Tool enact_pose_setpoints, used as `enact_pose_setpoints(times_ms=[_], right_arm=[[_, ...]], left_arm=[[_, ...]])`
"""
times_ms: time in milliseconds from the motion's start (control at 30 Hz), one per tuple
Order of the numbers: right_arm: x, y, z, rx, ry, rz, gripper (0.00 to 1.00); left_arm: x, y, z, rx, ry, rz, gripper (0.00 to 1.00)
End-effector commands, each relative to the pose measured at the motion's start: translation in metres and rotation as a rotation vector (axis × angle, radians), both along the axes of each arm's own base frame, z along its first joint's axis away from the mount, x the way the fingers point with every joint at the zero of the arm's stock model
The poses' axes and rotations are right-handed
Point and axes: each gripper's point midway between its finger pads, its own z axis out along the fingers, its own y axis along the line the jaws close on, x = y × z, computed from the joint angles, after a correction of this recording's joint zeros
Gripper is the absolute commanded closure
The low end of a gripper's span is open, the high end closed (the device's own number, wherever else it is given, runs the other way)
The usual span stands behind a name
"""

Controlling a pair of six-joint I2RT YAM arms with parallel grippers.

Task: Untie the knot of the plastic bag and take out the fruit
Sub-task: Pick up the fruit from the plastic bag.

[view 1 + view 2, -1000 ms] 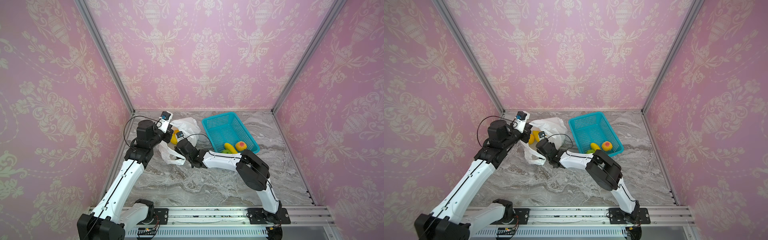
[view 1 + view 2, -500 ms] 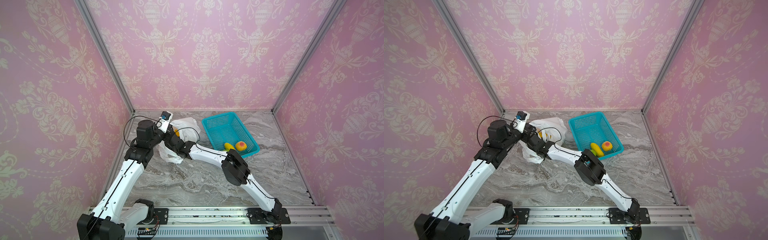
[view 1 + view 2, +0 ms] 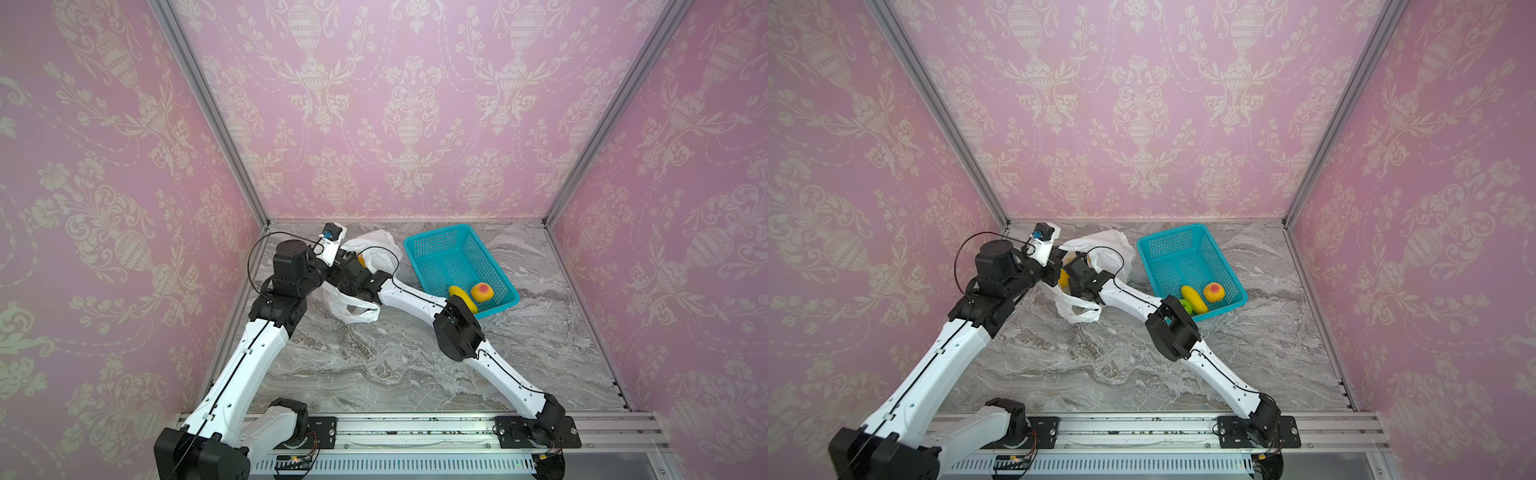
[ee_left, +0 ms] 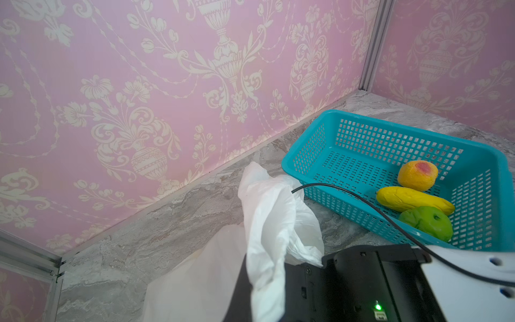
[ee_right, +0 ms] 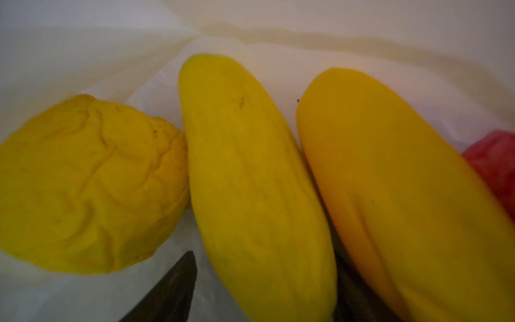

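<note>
The left fingers (image 4: 239, 290) are clamped together on a twisted strip of the bag (image 4: 267, 212), holding that edge up at the back left of the tabletop (image 3: 374, 365). In both top views the bag sits crumpled between the left arm and the basket (image 3: 440, 245), and one loop (image 3: 353, 313) lies flat on the marble toward the front.

The right arm reaches across from the right into the bag's mouth. Inside, the right fingers (image 5: 170, 287) stand apart, one on each side of a long yellow fruit (image 5: 250, 181). Whether they touch it cannot be told. A wrinkled round yellow fruit (image 5: 89, 184) lies against one flank of it. An orange fruit (image 5: 404, 195) lies along the other flank, with a red fruit (image 5: 498, 167) just past that. All four rest on the white plastic.

Further right, the basket stands near the back wall, just beside the bag. In its front corner a peach (image 4: 417, 175), a banana (image 4: 412, 198) and a green fruit (image 4: 426, 225) lie close together, and the right arm's elbow partly covers that corner in the top views.
</note>
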Motion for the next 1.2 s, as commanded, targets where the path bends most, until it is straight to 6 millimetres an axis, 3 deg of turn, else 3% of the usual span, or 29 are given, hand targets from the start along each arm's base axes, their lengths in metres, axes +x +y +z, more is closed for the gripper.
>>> enact_pose_setpoints(times_ms=[0, 67, 400, 667, 967, 1167], right_arm=[[0.0, 0.003, -0.009, 0.056, 0.07, 0.003, 0.23], [0.001, 0.006, -0.01, 0.071, 0.08, 0.008, 0.24], [-0.006, 0.011, -0.003, 0.127, 0.094, 0.046, 0.55], [-0.038, -0.025, 0.039, 0.156, -0.015, 0.045, 0.64], [-0.091, -0.069, 0.086, 0.222, -0.095, 0.066, 0.73], [-0.12, -0.088, 0.113, 0.294, -0.135, 0.103, 0.74]], left_arm=[[-0.006, -0.001, 0.01, -0.01, -0.028, -0.022, 1.0], [-0.007, -0.001, 0.011, -0.01, -0.029, -0.024, 1.0], [-0.024, -0.021, 0.025, -0.061, -0.082, -0.157, 1.0], [-0.041, -0.032, 0.037, -0.099, -0.152, -0.252, 1.0], [-0.031, -0.027, 0.028, -0.079, -0.12, -0.202, 1.0], [-0.028, -0.026, 0.026, -0.077, -0.106, -0.195, 1.0]])
